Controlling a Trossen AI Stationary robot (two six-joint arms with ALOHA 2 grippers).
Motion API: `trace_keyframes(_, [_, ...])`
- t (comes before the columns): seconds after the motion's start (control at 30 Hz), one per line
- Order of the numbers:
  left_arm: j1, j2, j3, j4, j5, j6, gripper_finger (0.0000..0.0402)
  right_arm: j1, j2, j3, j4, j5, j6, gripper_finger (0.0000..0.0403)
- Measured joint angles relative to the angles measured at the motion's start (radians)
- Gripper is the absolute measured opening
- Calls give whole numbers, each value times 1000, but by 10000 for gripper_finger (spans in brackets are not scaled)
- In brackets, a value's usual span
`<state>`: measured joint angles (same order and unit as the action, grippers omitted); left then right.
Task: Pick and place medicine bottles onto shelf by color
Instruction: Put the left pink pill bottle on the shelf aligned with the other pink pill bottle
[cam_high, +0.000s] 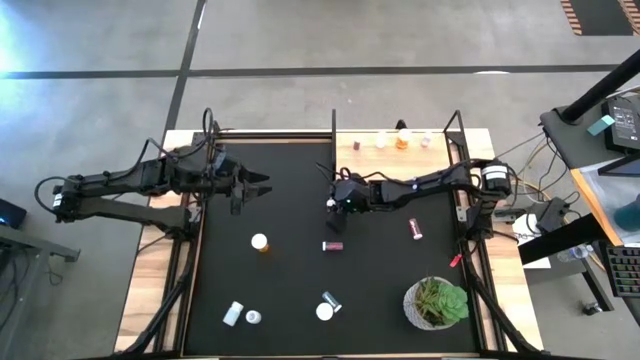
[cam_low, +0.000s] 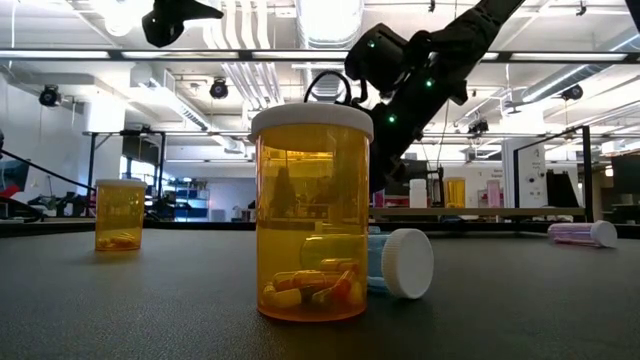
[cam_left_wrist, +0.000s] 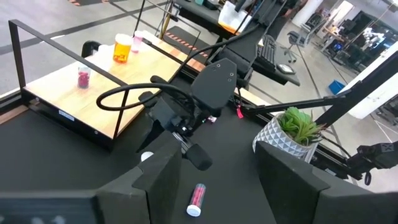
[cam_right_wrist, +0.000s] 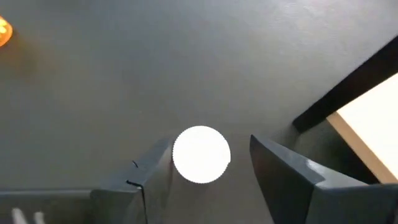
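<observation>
Hovering w/ right gripper over black mat, jaws open wide either side of white-capped bottle; contact can't tell. Shelf just beside, w/ bottles on it. Left gripper open, holds nothing, well apart.

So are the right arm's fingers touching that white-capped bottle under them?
Cannot tell. The right wrist view shows the white-capped bottle between the right gripper's open fingers, clear of one finger but meeting the other's outline. No view shows their heights.
</observation>
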<state>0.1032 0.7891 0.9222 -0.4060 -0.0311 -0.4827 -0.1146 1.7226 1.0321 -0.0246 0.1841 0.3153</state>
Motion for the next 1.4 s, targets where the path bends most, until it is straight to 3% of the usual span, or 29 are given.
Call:
trace_keyframes(0.37, [0,0,0,0,0,1,190,-2,0,0,0,-8,24,111])
trace_keyframes(0.57, [0,0,0,0,0,-1,190,-2,-22,0,-25,-35,38,111])
trace_keyframes(0.83, [0,-1,0,0,0,-2,190,-2,-157,-7,-245,-25,44,116])
trace_keyframes(0.93, [0,-1,0,0,1,-2,190,-3,-227,-25,-349,31,50,117])
trace_keyframes(1.07, [0,-1,0,0,1,0,190,-9,-342,-84,-467,188,97,119])
trace_keyframes(1.27, [0,-1,0,0,1,6,190,-48,-556,-251,-487,257,289,120])
trace_keyframes(1.4, [0,2,0,1,0,33,190,-67,-653,-340,-529,356,446,120])
